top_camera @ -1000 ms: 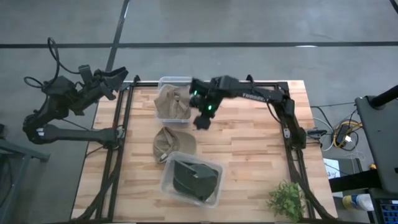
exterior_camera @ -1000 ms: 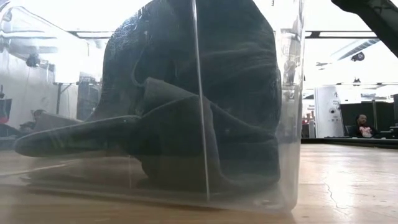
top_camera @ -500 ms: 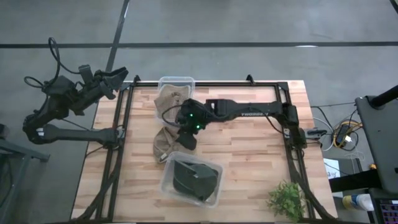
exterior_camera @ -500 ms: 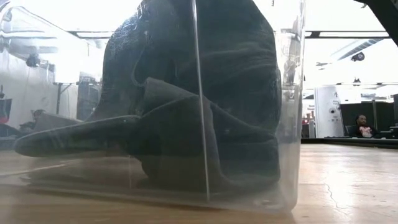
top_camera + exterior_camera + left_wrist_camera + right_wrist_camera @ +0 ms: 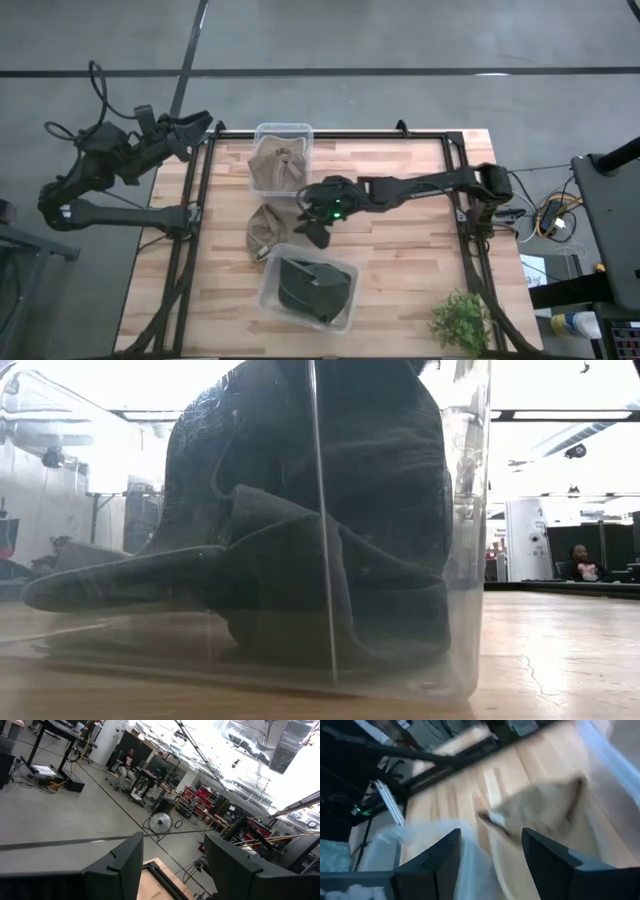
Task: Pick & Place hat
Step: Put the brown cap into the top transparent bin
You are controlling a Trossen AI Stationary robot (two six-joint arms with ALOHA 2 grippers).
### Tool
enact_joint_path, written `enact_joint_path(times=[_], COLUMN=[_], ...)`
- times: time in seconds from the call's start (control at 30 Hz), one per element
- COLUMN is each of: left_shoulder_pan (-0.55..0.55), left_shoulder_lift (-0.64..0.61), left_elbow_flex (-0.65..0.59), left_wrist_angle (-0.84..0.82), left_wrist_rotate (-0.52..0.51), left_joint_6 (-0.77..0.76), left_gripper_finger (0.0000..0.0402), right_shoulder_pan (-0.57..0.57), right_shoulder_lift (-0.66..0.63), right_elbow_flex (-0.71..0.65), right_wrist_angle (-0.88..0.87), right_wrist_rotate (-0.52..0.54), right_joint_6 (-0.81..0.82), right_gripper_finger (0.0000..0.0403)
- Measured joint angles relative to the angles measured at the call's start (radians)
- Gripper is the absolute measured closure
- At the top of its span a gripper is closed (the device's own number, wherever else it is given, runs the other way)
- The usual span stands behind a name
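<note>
From above, the right claw (image 5: pixel 318 232) hovers at the frame's centre, just right of a tan hat (image 5: pixel 264 230) lying on the wooden bench (image 5: pixel 400 260). The left claw (image 5: pixel 195 125) waits at upper left, off the bench.

Right wrist view: fingers (image 5: pixel 545 857) spread open, the tan hat (image 5: pixel 535 812) ahead.

No writing is legible.

Overhead view straight down; low view level, close against the clear bin (image 5: pixel 400 560) both share.
</note>
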Motion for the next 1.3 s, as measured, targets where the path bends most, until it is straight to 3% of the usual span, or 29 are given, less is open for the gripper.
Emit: enact_joint_path(times=[0.3, 0.67, 0.9, 1.3], left_shoulder_pan=[0.000, 0.000, 0.000, -0.001], left_shoulder_lift=[0.005, 0.014, 0.024, 0.034], left_elbow_flex=[0.000, 0.000, 0.000, 0.000], left_wrist_angle=[-0.004, -0.008, -0.009, -0.010], left_wrist_rotate=[0.008, 0.009, 0.009, 0.009], left_joint_6=[-0.004, -0.023, -0.023, -0.028], left_gripper_finger=[0.0200, 0.0200, 0.0200, 0.0200], right_shoulder_pan=[-0.031, -0.111, -0.137, -0.136], right_shoulder_lift=[-0.129, -0.082, 0.000, 0.197], right_elbow_flex=[-0.307, -0.479, -0.488, -0.310], right_wrist_angle=[0.046, 0.219, 0.310, 0.321], right_wrist_rotate=[0.020, 0.029, 0.019, -0.054], right_joint_6=[0.113, 0.164, 0.151, 0.101], right_gripper_finger=[0.0202, 0.0216, 0.0216, 0.0216])
